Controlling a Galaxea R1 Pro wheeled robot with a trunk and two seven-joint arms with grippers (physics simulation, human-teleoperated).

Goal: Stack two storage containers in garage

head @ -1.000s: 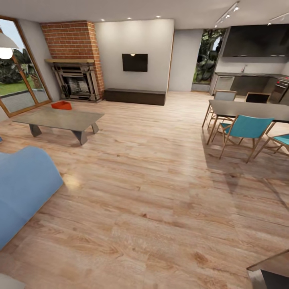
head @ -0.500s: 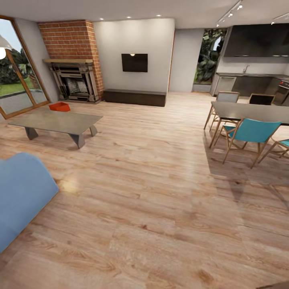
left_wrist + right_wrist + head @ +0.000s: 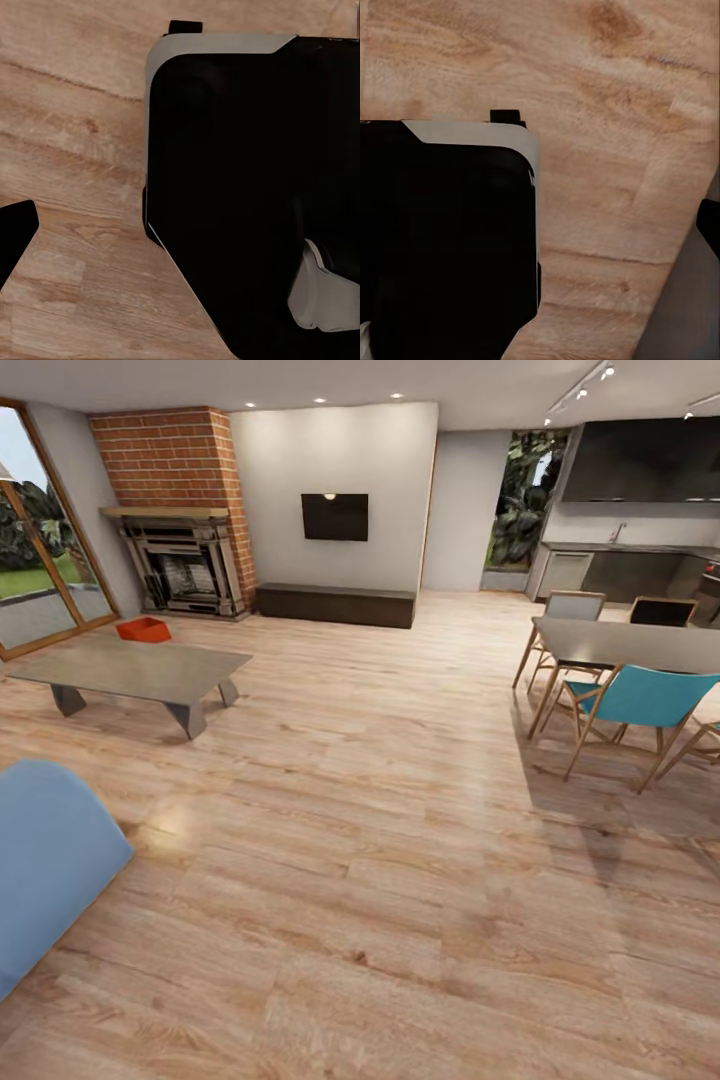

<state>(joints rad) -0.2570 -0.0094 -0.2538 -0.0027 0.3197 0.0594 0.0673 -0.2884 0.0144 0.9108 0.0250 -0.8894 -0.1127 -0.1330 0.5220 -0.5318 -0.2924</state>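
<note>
One orange-red storage container (image 3: 142, 629) sits on the light wood planks of the living room, at the far left beyond the low grey table (image 3: 130, 671) and in front of the brick fireplace (image 3: 185, 565). Nothing touches it. Both wrist views look down on the wood floor and the robot's black, grey-edged base (image 3: 247, 187) (image 3: 442, 240). A dark tip (image 3: 15, 241) shows at the edge of the left wrist view and another dark tip (image 3: 709, 225) at the edge of the right wrist view. Neither view shows how the jaws stand.
A blue sofa (image 3: 45, 860) fills the near left corner. A dining table (image 3: 630, 645) with teal chairs (image 3: 630, 705) stands at the right, with a kitchen counter (image 3: 620, 565) behind it. A dark low bench (image 3: 335, 603) runs under the wall TV. Wide wood floor lies ahead.
The whole head picture has shifted: sofa and low table slid left, the chairs right, and a dark corner at the lower right left the frame. That is camera motion; nothing in the room moved.
</note>
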